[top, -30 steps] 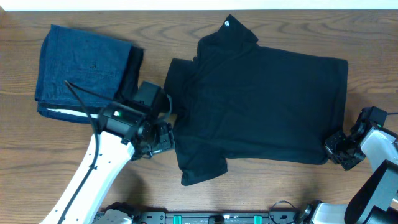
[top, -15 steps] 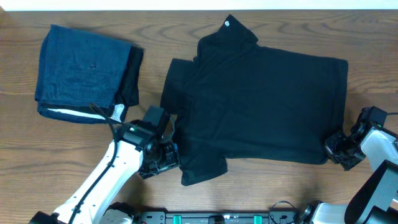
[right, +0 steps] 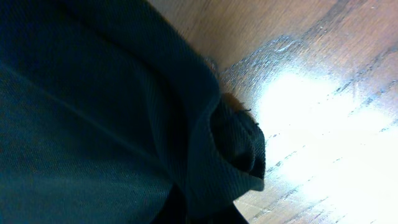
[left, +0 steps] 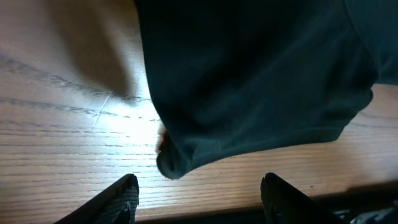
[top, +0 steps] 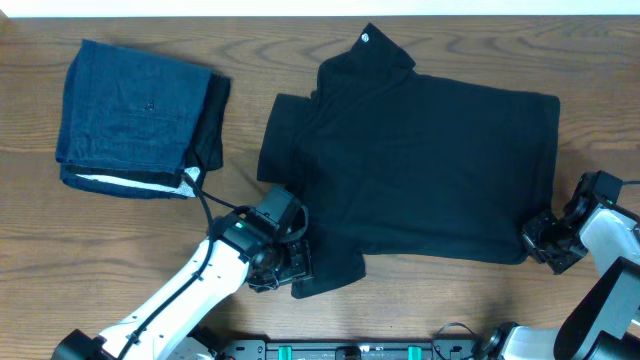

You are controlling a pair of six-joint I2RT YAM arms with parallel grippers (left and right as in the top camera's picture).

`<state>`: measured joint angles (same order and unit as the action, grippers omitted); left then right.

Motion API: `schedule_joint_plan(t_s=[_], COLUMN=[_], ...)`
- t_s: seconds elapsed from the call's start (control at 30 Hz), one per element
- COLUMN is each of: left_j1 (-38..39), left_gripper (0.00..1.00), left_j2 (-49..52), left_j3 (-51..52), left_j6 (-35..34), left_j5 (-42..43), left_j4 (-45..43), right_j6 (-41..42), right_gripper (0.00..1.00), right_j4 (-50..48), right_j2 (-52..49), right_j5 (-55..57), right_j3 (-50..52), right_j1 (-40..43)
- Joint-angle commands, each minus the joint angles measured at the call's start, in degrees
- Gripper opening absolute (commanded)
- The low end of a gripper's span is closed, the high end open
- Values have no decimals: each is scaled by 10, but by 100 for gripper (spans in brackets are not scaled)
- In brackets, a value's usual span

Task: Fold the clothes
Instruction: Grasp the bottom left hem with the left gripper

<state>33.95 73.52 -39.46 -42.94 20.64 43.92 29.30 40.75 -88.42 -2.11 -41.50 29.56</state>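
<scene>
- Wood table (top: 450, 300): everything lies flat on it.
- Black shirt (top: 420, 160): the biggest item, centre to right of the table. Soft matte fabric, short sleeves, mostly smooth with a few shallow creases.
- Shirt's long axis runs left-right. The straight hem edge is at the right. A sleeve (top: 385, 55) sticks out at the far edge, left of the shirt's middle, with a small white logo (top: 365, 39) on it.
- The collar end pokes out to the left. A second flap (top: 330, 270) hangs off the near-left corner, pointing near-left.
- Folded dark-blue denim garment (top: 130, 110): far left, apart from the shirt, with a white edge (top: 120, 182) along its near side.
- Left gripper (top: 300, 268): at the near-left flap. In the wrist view its fingers (left: 121, 196) are spread. The rolled tip of the flap lies on the wood just ahead of the gap and is not pinched.
- Right gripper (top: 543, 240): at the shirt's near-right corner, jaws pressed together. In the wrist view the corner fabric bunches into them, so it is pinching the shirt.
</scene>
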Motion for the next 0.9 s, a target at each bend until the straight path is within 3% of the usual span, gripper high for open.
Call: schedule_joint_plan(t_s=[0.0,0.3,0.33,0.37,0.43,0.6,0.7,0.77,0.87], left_j1=[12,12,12,12,12,12,12,12,12], left_gripper=[65,65,61,42,32,33,44,56,59], left_j2=[14,67,75,85,96,116,120,120,120], left_j3=[9,10,10,10,10,10,10,10,10], left_j6=[-35,-38,-39,-39,-39,-39,-39,-39,-39], left_j5=[-23,-22,-20,-18,-16,-5,-5,-5,-6], left_j4=[-3,-10,-13,-18,-21,-31,-36,-39,-40], right_j6=[-2,-2,-2,-2,-2,-2,-2,-2,-2], right_gripper=[1,1,1,1,1,1,1,1,1], right_j4=[-5,-5,-5,-5,-5,-5,-5,-5,-5], right_j2=[-12,-12,-12,-12,-12,-12,-12,-12,-12], right_j5=[16,16,16,16,16,16,16,16,16], right_j3=[7,7,7,7,7,7,7,7,7], right_j1=[9,9,9,9,9,9,9,9,9])
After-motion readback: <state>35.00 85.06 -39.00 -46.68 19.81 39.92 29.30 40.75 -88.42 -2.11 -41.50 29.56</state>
